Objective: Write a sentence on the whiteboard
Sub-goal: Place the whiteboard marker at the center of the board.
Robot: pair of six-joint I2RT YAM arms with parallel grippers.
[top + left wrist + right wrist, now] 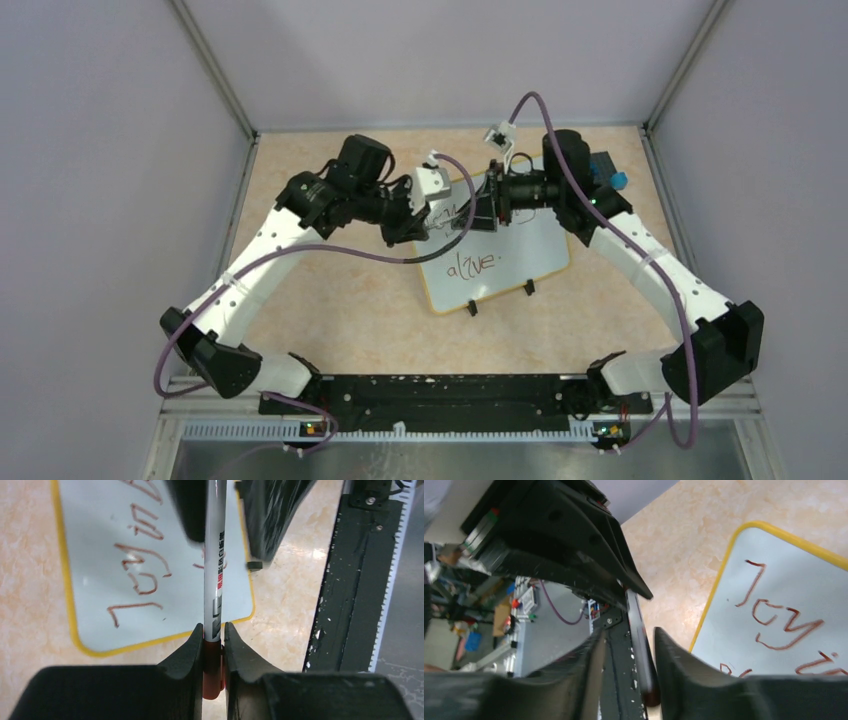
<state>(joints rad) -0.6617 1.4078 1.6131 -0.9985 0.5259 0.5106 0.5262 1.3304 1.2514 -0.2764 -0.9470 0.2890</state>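
The whiteboard point(535, 245), a smooth white rectangle with rounded corners and a thin yellow-orange rim, is lying flat on the mottled beige table point(330, 290), right of centre. Two small black clip feet point(472, 308) are sticking out from its near edge. The sentence point(137, 572) is showing in thin reddish-brown handwriting. "Joy in" is legible in the wrist views and "alive." in the top view, while the arms are covering the rest.

Both arms are meeting over the board's far left corner. The left gripper point(214, 630) is clamping the marker point(215, 555), with both black wedge-shaped fingers pressing the reddish end of its slim white printed barrel. The right gripper point(629, 635) is standing around the other end of the barrel with its fingers parted. A gap is showing on at least one side, so it is not gripping.

A small dark blue studded plate point(603, 168) is sitting near the board's far right corner, partly hidden behind the right arm.
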